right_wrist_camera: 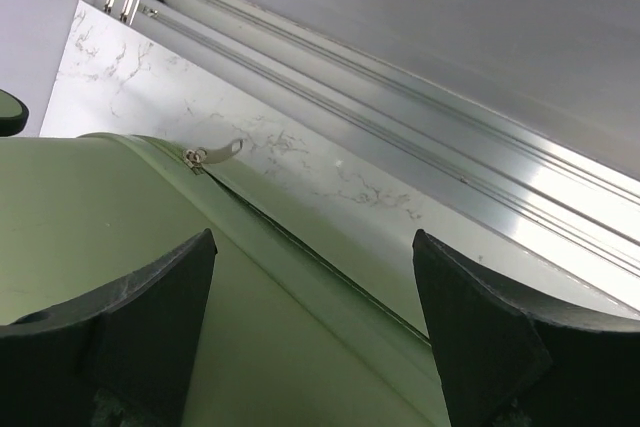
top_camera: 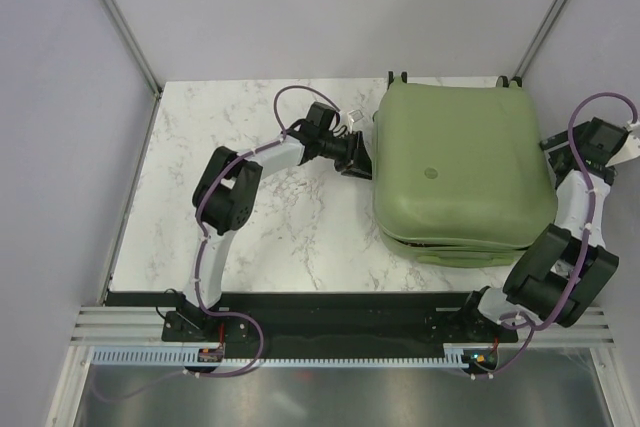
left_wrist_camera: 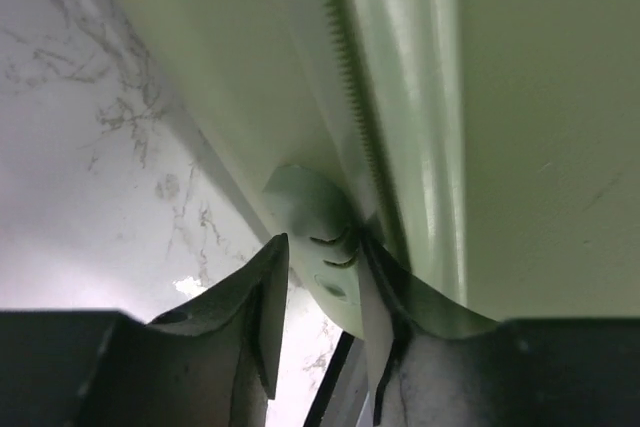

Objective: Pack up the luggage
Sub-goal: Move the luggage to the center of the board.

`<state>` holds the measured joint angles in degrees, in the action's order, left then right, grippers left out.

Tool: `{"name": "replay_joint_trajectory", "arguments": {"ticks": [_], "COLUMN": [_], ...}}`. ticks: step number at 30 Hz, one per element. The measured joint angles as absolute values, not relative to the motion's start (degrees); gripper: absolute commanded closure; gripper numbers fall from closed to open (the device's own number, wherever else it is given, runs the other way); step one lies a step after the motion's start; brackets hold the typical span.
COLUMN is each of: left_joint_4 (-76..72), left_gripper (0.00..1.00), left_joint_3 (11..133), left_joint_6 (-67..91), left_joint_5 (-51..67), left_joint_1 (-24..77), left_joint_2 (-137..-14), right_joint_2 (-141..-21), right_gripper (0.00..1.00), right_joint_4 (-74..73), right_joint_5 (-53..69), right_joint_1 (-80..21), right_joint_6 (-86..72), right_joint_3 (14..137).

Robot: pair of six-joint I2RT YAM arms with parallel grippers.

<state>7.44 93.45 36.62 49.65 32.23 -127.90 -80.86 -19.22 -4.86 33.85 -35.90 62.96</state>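
While it lies flat with its lid down on the white marble-patterned table point(top_camera: 260, 217), the large, round-cornered, sage-green hard-shell suitcase point(top_camera: 460, 172) fills the tabletop's 1-to-2 o'clock quarter. Its black wheels point(top_camera: 398, 77) point to 12 o'clock against the back wall, and a small round emblem point(top_camera: 432, 174) sits near the middle of the upper shell. At the case's 9 o'clock edge, the left gripper point(top_camera: 367, 155) reaches in from the side. Its dark fingers point(left_wrist_camera: 262, 287) stand on either side of a pale green plastic zip tab point(left_wrist_camera: 320, 217) that hangs off the toothed zip line point(left_wrist_camera: 345, 77). The jaws are partly drawn in around the tab, though whether they actually pinch it cannot be told from the wrist view. At the 3 o'clock side, the right gripper point(right_wrist_camera: 312, 237) hangs over the curved shell with its jaws spread wide, released and grasping nothing. A small silver metal zip pull point(right_wrist_camera: 212, 154) lies on the seam toward 11 o'clock in that view. A ribbed aluminium frame rail point(right_wrist_camera: 400, 127) runs along the table edge beyond.
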Motion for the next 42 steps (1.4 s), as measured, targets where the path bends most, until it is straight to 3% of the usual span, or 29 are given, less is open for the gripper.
{"name": "replay_joint_trajectory", "arguments": {"ticks": [6, 11, 23, 37, 39, 42], "left_joint_4": [4.27, 1.39, -2.09, 7.79, 9.39, 11.46], "left_gripper": [0.84, 0.98, 0.98, 0.98, 0.95, 0.76], "left_joint_3": [92.33, 90.08, 82.89, 80.23, 80.23, 80.31], "left_joint_6": [39.81, 41.56, 42.15, 33.67, 31.24, 27.99], "left_joint_5": [51.68, 53.10, 45.15, 33.12, 31.00, 27.64], "left_joint_1": [31.88, 30.79, 22.87, 5.50, 3.22, 0.67], "left_joint_2": [-127.90, -127.20, -124.95, -118.39, -117.21, -115.81], "right_joint_2": [-80.79, -79.50, -82.59, -104.86, -106.52, -106.98], "right_gripper": [0.14, 0.14, 0.16, 0.16, 0.15, 0.14], "right_joint_4": [-18.15, -16.14, -15.16, -19.40, -19.57, -20.93], "right_joint_5": [-2.68, -3.09, -4.78, -2.63, -1.96, -0.84], "right_joint_1": [33.93, 32.99, 20.21, -1.87, -4.51, -6.57], "right_joint_6": [-36.88, -38.39, -40.99, -42.83, -42.15, -40.58], "right_joint_3": [61.47, 58.96, 59.68, 76.55, 78.67, 79.68]}}
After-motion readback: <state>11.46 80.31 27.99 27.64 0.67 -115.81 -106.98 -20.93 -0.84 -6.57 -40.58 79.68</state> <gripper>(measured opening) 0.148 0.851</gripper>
